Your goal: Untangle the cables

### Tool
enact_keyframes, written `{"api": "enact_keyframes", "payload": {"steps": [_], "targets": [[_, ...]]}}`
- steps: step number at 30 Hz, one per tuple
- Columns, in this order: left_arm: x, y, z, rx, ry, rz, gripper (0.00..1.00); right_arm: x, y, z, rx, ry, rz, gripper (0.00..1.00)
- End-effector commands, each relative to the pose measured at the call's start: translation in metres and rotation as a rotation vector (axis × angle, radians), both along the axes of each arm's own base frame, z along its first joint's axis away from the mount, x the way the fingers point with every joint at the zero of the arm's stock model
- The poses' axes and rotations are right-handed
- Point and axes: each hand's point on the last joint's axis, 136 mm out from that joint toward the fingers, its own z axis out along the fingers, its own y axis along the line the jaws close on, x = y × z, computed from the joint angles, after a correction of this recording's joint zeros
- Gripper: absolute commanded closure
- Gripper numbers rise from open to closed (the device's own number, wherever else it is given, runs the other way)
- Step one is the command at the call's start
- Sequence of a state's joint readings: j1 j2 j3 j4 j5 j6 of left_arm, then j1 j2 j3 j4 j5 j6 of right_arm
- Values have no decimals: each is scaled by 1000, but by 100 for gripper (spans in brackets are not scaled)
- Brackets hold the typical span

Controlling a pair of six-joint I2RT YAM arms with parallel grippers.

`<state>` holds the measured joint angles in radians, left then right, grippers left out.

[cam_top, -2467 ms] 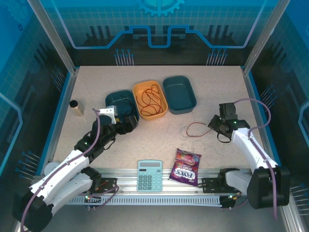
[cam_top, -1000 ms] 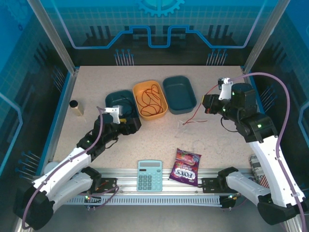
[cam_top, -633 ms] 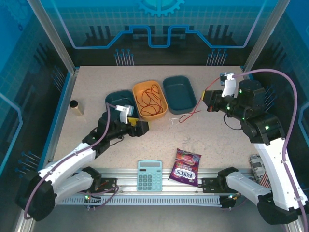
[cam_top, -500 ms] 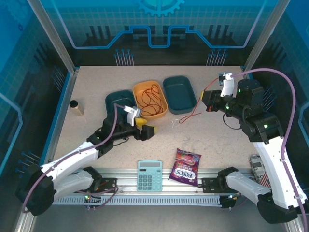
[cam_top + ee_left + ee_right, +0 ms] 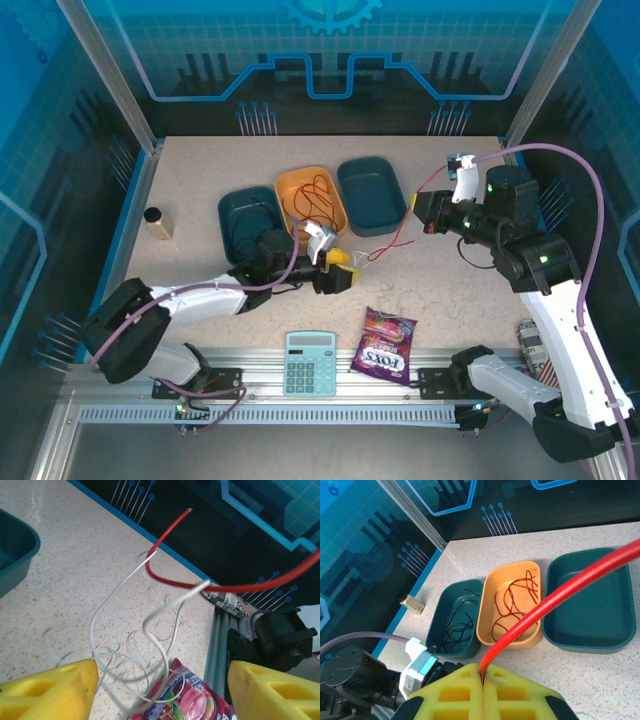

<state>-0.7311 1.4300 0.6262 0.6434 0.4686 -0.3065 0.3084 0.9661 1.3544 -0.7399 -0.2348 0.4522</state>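
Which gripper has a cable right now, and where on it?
The right gripper is shut on the red cable, pinched at the fingertips, seemingly partway along. The left gripper is open and holds nothing.

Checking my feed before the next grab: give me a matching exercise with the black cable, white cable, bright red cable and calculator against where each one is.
Things:
1. black cable
2. white cable
3. bright red cable
4. calculator

Places:
A. pinched in the shut right gripper
B. at the near edge of the table, left of the sweets bag
C. in the left teal tray
D. looped on the table by the sweets bag

Pairs: 1-C, 2-D, 3-A, 4-B
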Motion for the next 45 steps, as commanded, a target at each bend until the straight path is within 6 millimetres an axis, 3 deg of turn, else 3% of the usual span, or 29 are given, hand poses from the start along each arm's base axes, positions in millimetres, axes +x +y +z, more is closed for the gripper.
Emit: {"api": "enact_keyframes", "payload": {"steps": [1, 3, 6, 8, 13, 15, 21, 26, 41, 45], "targets": [[5, -15, 21, -58, -63, -36, 40, -5, 8, 4, 31, -8, 37, 100], [9, -18, 17, -59, -44, -31, 47, -5, 9, 3, 36, -7, 41, 100], [16, -19, 9, -53, -16, -1, 71, -4, 8, 2, 33, -4, 35, 100], [17, -17, 3, -41, -4, 15, 82, -3, 3, 1, 18, -4, 11, 100], [14, -6, -20, 5, 39, 55, 90, -1, -25, -6, -82, 12, -131, 100], [12, 0, -34, 36, 66, 82, 100, 0, -39, -10, -129, 25, -195, 100], [7, 21, -70, 109, 134, 155, 100, -5, -68, -7, -222, 8, -315, 100], [3, 34, -87, 156, 149, 198, 100, -10, -97, 2, -315, -8, -430, 100], [11, 46, -101, 267, 133, 258, 100, -28, -165, 30, -521, -51, -726, 100], [14, 55, -108, 291, 148, 304, 100, -31, -171, 35, -529, -61, -750, 100]]}}
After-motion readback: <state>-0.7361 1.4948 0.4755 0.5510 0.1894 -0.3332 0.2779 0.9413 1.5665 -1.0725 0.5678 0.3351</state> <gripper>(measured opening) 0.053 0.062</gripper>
